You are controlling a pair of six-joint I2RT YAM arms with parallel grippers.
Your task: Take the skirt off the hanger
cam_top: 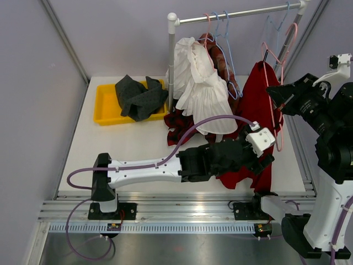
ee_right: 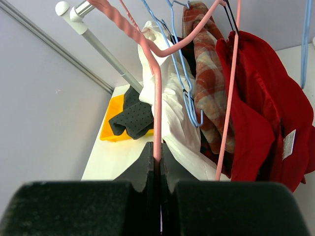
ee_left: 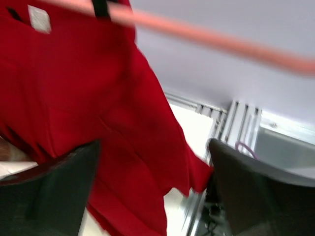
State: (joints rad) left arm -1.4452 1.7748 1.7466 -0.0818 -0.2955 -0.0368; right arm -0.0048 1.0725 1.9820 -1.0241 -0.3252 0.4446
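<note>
The red skirt (cam_top: 258,96) hangs on a pink hanger (cam_top: 282,61) held off the clothes rail. My right gripper (cam_top: 272,90) is shut on the hanger's pink wire (ee_right: 157,108), pinched between its black fingers (ee_right: 142,167). The skirt shows at the right of the right wrist view (ee_right: 261,98). My left gripper (cam_top: 266,156) is partway up the skirt. In the left wrist view its jaws stand wide open (ee_left: 152,189), with the red cloth (ee_left: 98,98) hanging between and in front of them and the pink hanger bar (ee_left: 206,37) above.
A white pleated garment (cam_top: 201,88), a plaid garment (ee_right: 206,73) and blue hangers (cam_top: 226,44) hang on the rail (cam_top: 237,14) left of the skirt. A yellow tray (cam_top: 105,105) holding dark grey cloth (cam_top: 140,96) sits at the back left. The table's right edge is near the skirt.
</note>
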